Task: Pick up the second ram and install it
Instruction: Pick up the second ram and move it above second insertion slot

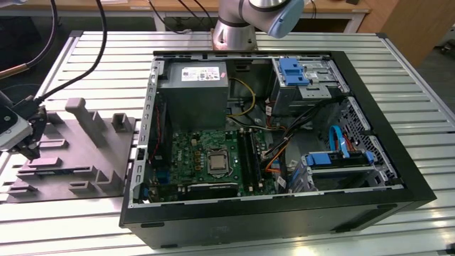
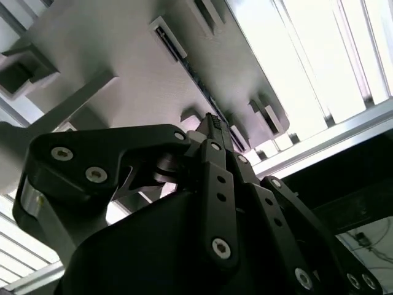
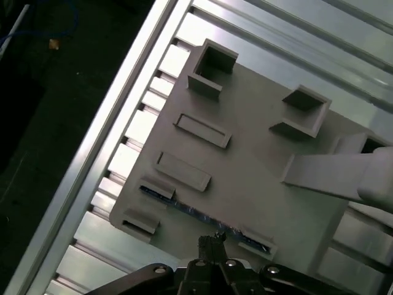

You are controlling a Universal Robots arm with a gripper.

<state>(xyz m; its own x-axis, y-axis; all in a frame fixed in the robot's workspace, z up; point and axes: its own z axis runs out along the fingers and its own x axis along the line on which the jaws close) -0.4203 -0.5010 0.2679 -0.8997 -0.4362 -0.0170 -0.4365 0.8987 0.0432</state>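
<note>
Above the tray (image 1: 74, 169) is open room. A tall post (image 1: 89, 120) and the computer case (image 1: 146, 125) wall stand toward the worktop's (image 1: 106, 53) middle.

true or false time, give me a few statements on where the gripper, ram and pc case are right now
1. The gripper is at the RAM stick lying on the grey fixture tray. True.
2. The computer case is closed. False: it is open, with the motherboard showing.
3. The tray lies at the exterior view's right of the case. False: it lies at the left.
4. The case rests on a slatted metal table. True.
5. The gripper is inside the case. False: it is over the tray.
</note>
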